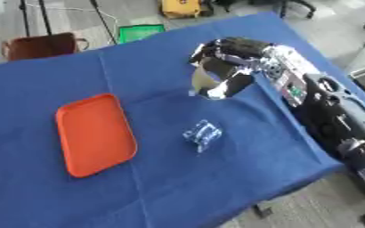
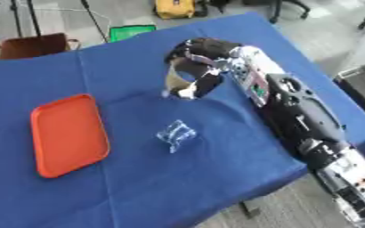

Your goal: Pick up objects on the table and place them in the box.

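The right hand (image 1: 225,67) is reaching in from the right edge, hovering over the blue cloth (image 1: 162,187) in the upper middle of the frame, its fingers curling around something tan, possibly an object, though blur hides it. A small clear wrapped packet (image 1: 202,135) is lying at centre, the orange tray (image 1: 95,133) at left.
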